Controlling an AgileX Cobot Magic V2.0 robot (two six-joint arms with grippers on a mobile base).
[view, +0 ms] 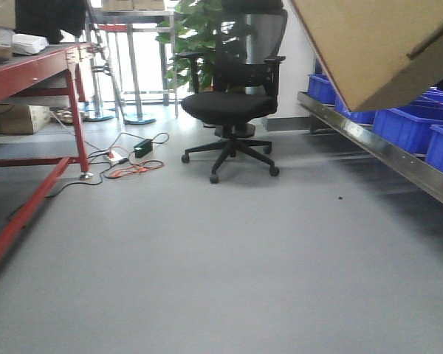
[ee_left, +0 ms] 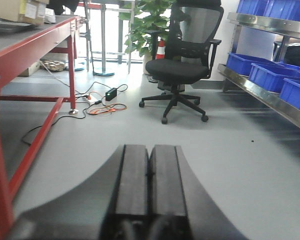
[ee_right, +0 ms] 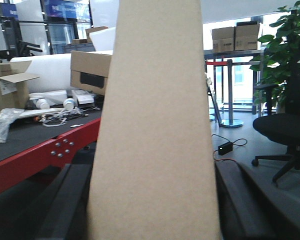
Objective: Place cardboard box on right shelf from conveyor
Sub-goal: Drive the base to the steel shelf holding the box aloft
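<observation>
front: cardboard box (view: 369, 44) off conveyor (view: 29, 70), tilted in the air over right shelf (view: 384, 151) rail | left wrist: left gripper (ee_left: 150, 170) pressed closed, empty | right wrist: right gripper (ee_right: 155, 200) clamps box; pickup done, set-down left

Looks like a warehouse-style robotics lab or logistics workroom, not a home. At left in the front view, shows a red-framed conveyor (view: 29, 70) with a dark belt; along the right edge, a metal rack shelf (view: 384, 151) lined with blue plastic bins (view: 410, 125). Adds a black office chair (view: 232, 103) and a potted plant (view: 199, 29) at upper centre, with loose cables (view: 129, 161) on the bare grey floor (view: 207, 265). In the right wrist view, holds cartons (ee_right: 90, 72) and packing clutter (ee_right: 55, 107) at left, and a barrier post (ee_right: 230, 90) at right.
</observation>
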